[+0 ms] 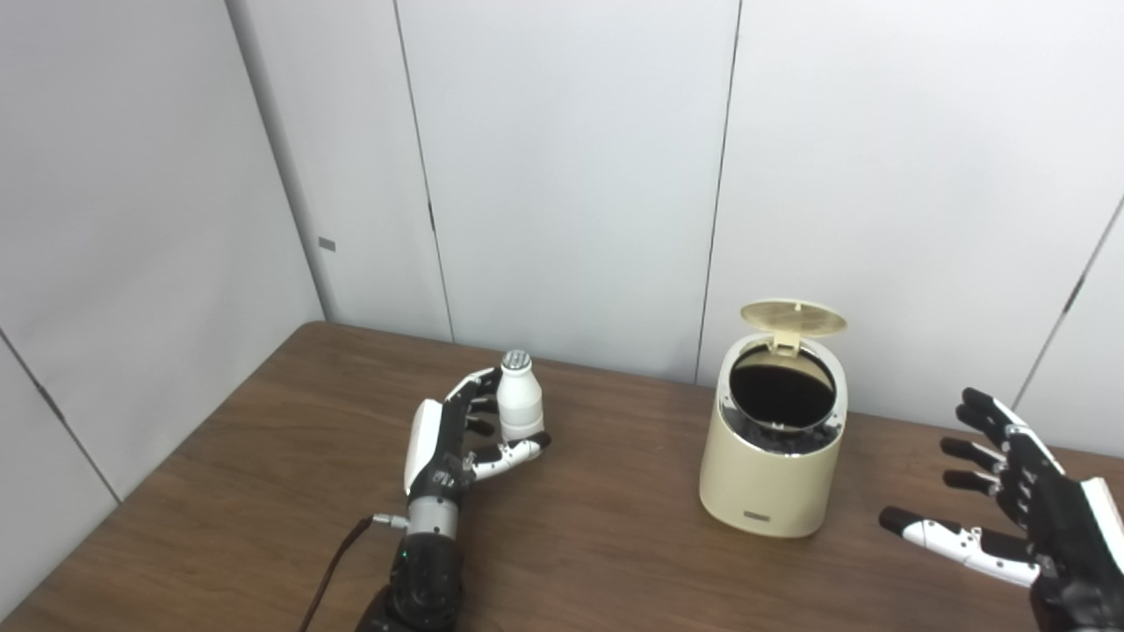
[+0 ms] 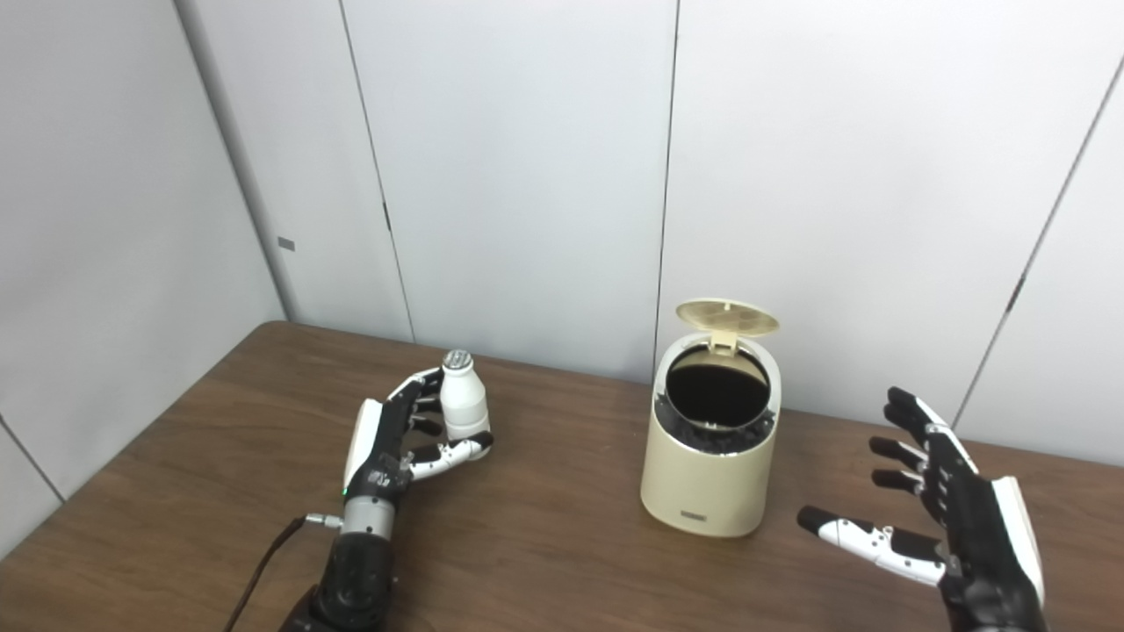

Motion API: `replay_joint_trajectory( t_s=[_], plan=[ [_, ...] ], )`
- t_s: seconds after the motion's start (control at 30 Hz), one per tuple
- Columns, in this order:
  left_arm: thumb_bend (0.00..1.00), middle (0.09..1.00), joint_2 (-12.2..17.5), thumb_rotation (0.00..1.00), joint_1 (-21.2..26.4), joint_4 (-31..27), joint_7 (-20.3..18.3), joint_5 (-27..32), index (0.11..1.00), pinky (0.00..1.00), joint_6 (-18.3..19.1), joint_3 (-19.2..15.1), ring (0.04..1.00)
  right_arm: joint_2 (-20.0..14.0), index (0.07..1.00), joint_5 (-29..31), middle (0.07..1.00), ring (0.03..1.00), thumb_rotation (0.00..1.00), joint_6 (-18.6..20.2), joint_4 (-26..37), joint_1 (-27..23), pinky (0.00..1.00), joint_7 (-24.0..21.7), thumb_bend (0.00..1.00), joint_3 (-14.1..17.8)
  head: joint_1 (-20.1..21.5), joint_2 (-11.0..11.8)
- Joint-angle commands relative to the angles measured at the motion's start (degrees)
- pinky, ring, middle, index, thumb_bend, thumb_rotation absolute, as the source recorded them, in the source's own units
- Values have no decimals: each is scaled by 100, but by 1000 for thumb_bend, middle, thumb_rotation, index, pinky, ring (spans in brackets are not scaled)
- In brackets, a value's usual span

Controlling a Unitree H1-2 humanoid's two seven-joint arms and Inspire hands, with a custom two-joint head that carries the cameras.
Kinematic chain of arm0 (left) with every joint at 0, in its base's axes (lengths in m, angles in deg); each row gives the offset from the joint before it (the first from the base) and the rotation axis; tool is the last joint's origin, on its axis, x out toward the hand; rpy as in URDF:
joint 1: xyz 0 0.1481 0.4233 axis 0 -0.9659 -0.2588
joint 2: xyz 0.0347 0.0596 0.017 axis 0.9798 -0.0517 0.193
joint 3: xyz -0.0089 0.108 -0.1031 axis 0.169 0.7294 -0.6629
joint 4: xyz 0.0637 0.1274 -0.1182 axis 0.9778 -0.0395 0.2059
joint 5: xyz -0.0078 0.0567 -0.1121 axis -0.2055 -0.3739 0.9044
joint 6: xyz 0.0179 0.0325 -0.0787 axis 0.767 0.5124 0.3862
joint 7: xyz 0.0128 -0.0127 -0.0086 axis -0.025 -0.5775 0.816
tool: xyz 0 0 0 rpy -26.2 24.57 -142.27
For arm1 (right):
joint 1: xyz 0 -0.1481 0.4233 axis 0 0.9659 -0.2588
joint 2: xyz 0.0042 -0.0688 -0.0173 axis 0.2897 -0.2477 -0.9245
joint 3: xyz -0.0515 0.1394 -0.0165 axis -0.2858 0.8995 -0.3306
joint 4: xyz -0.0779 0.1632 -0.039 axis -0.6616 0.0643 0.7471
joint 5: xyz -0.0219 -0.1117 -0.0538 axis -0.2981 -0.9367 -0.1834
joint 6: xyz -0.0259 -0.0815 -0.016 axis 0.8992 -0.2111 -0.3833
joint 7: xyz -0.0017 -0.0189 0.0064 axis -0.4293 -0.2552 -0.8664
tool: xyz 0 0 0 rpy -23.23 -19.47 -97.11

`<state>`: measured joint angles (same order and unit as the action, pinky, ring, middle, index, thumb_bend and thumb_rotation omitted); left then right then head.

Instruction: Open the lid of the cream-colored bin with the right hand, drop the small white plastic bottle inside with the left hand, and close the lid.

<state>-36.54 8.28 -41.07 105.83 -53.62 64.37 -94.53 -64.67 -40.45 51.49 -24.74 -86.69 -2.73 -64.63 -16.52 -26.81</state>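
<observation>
The cream-colored bin stands upright on the wooden table, its round lid tipped up behind the dark opening; well to the bin's left, the left hand is still part open around the small white plastic bottle, upright; to the bin's right, apart from it, the right hand hangs released, fingers spread, holding nothing.
</observation>
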Motion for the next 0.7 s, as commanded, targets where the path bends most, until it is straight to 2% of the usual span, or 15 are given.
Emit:
replay_joint_trajectory(
  t_s=[0.0, 0.1, 0.2, 0.23, 0.3, 0.4, 0.67],
  plan=[
    [787, 761, -110, 83, -91, 322, 100, 20, 773, 582, -114, 65, 702, -15, 871, 14, 879, 784, 0, -220, 181, -154, 678, 27, 732, 17, 6, -7],
    [784, 739, -135, 54, -14, 478, 260, -52, 740, 527, -202, 63, 657, -5, 879, 3, 882, 790, 0, -151, 218, -147, 692, 20, 727, 15, 6, -7],
    [762, 633, -165, 7, 89, 683, 472, -91, 662, 469, -306, 47, 567, -2, 879, 23, 881, 790, 0, -173, 209, -145, 691, 20, 728, 21, 6, -7],
    [618, 532, -160, 2, 123, 762, 574, -139, 585, 440, -387, 62, 523, -6, 878, 28, 882, 793, 0, -184, 210, -141, 693, 15, 724, 20, 16, -14],
    [534, 483, -145, 0, 195, 913, 710, -183, 532, 394, -495, 89, 460, -20, 880, 21, 882, 793, 0, -241, 196, -135, 695, 17, 724, 13, 16, -14],
    [507, 476, -144, 0, 280, 1042, 770, -163, 506, 350, -528, 115, 424, -31, 879, 18, 878, 789, 0, -295, 167, -127, 688, 25, 730, 10, 16, -14],
    [504, 480, -160, 0, 381, 1244, 807, -57, 497, 360, -680, 128, 432, -2, 873, 39, 877, 787, 0, -303, 146, -118, 693, 37, 726, 10, 36, -14]
  ],
)
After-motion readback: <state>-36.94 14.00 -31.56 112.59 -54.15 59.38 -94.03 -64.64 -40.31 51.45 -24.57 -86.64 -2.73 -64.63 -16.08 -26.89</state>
